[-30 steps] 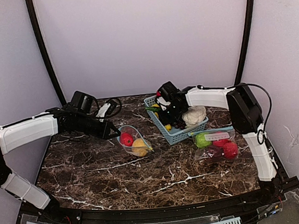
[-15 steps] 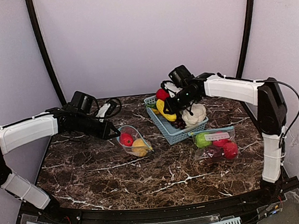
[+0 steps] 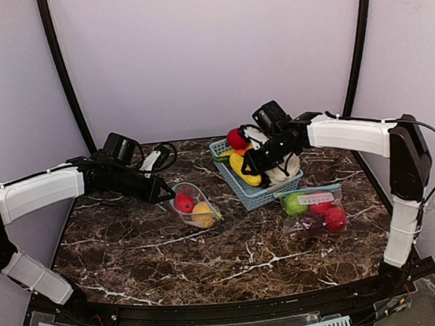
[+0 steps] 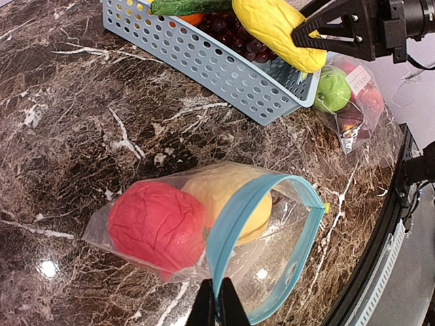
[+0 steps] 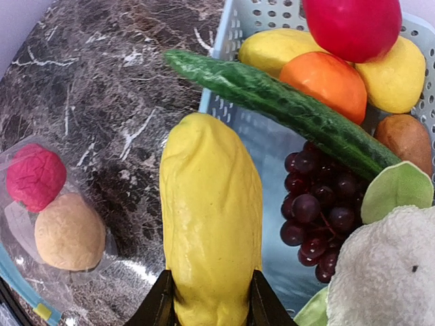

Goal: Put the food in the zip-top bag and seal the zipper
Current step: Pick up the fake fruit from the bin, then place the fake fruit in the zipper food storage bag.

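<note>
An open zip-top bag (image 3: 197,204) lies left of centre with a red fruit (image 4: 156,227) and a pale yellow fruit (image 4: 211,187) inside. My left gripper (image 4: 217,302) is shut on its blue zipper rim (image 4: 251,204). Just above the near-left corner of the light-blue basket (image 3: 255,195), my right gripper (image 5: 211,299) is shut on a long yellow piece of food (image 5: 211,217). That yellow piece (image 3: 242,167) hangs in the air.
The basket (image 5: 217,109) holds a cucumber (image 5: 285,102), grapes (image 5: 319,210), a red apple (image 5: 350,24), an orange (image 5: 326,78) and a white cauliflower (image 5: 380,272). A second bag (image 3: 313,209) with green and red fruit lies right of the basket.
My right gripper rose out of the basket with the long yellow food and carried it a little way. The left arm and its bag stayed still.
</note>
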### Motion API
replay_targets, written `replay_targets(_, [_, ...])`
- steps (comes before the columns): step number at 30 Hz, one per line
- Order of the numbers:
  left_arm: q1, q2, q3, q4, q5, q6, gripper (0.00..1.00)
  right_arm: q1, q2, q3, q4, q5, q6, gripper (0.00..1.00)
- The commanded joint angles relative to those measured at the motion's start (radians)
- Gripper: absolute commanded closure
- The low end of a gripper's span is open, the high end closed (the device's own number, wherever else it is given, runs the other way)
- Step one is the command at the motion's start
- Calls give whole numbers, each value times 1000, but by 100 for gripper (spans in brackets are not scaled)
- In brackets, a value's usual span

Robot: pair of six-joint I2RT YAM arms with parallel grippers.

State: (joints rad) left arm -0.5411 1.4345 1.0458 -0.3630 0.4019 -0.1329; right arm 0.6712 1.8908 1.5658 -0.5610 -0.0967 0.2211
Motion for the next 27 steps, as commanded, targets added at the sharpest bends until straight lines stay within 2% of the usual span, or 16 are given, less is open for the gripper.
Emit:
replay_targets(1, [4,-32,-23,7,41,16,99,57,-141,-71,117,-88,-37,89])
replay_targets(8, [4,-20,-26,20,78,1,99,204,-244,-197,331,-143,-86,88])
replay_targets(15, [4,-23,-28,20,74,1,99,306,-190,-260,569,-132,-90,88])
replay_targets(27, [4,-26,-27,21,77,1,99,353,-119,-395,893,-68,-72,88])
